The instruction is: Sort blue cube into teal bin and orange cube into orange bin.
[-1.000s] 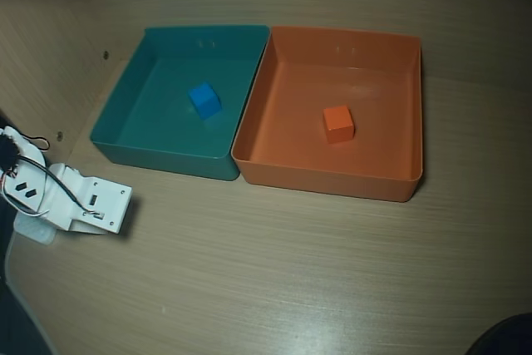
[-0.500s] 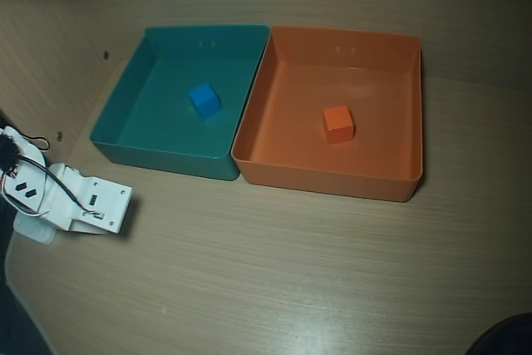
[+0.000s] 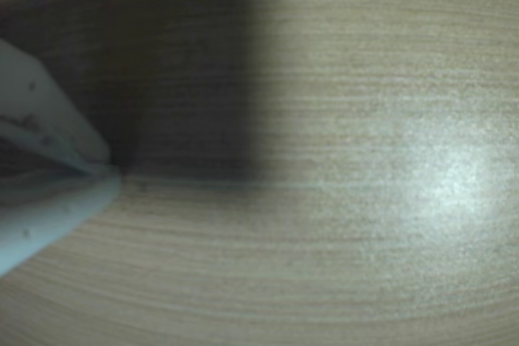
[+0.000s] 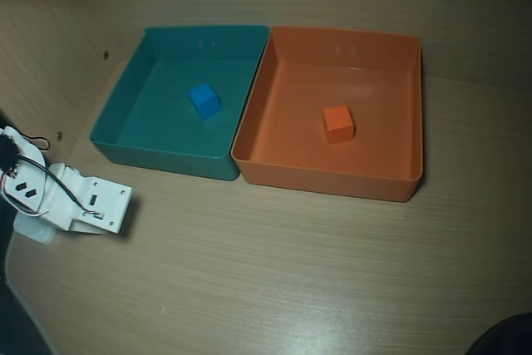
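In the overhead view the blue cube (image 4: 204, 100) lies on the floor of the teal bin (image 4: 125, 118), near its middle. The orange cube (image 4: 338, 123) lies on the floor of the orange bin (image 4: 391, 160), near its middle. The two bins stand side by side with their walls touching. My white arm (image 4: 79, 201) is folded at the left edge, in front of the teal bin and apart from it. In the wrist view my gripper (image 3: 113, 169) enters from the left, its pale fingers (image 3: 49, 119) meeting at the tips, shut and empty, close above the bare wooden table. No cube or bin shows there.
The pale wooden table (image 4: 274, 272) runs in front of the bins. A wooden side panel (image 4: 50, 64) with small holes rises at the left. Cables (image 4: 25, 180) loop by the arm's base. A dark shape (image 4: 503, 338) sits in the bottom right corner.
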